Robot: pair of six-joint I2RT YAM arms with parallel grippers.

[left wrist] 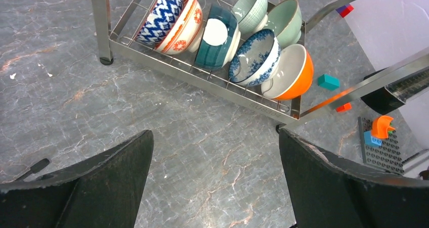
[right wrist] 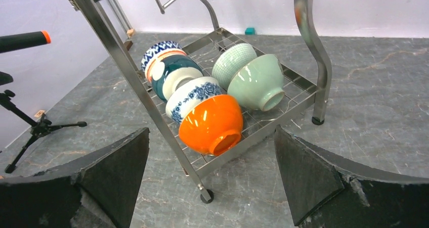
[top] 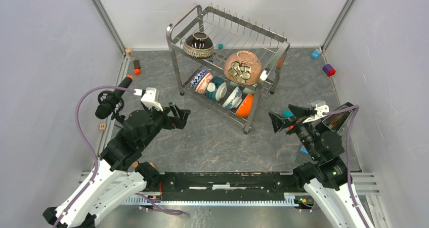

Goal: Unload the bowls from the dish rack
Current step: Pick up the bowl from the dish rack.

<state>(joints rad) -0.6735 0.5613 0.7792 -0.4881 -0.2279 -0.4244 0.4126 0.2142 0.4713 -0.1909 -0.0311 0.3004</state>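
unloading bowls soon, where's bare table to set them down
Bare table lies between the dish rack and the left gripper and right gripper, and left of the rack. Crowded: right of it, toy blocks and a baseplate; the lower tier, packed bowls.

free: floor (top: 212,137) before dish rack (top: 175,66) | blocked: upper tier (top: 233,35) over lower bowls (top: 233,97)

Two arms in matching livery: white lower links (top: 101,186), black joints above, a purple cable (top: 82,102) trailing behind each wrist. The left gripper (top: 182,118) and right gripper (top: 282,119) bear broad matte-black wedge fingers (left wrist: 101,187), scuffed along their edges.
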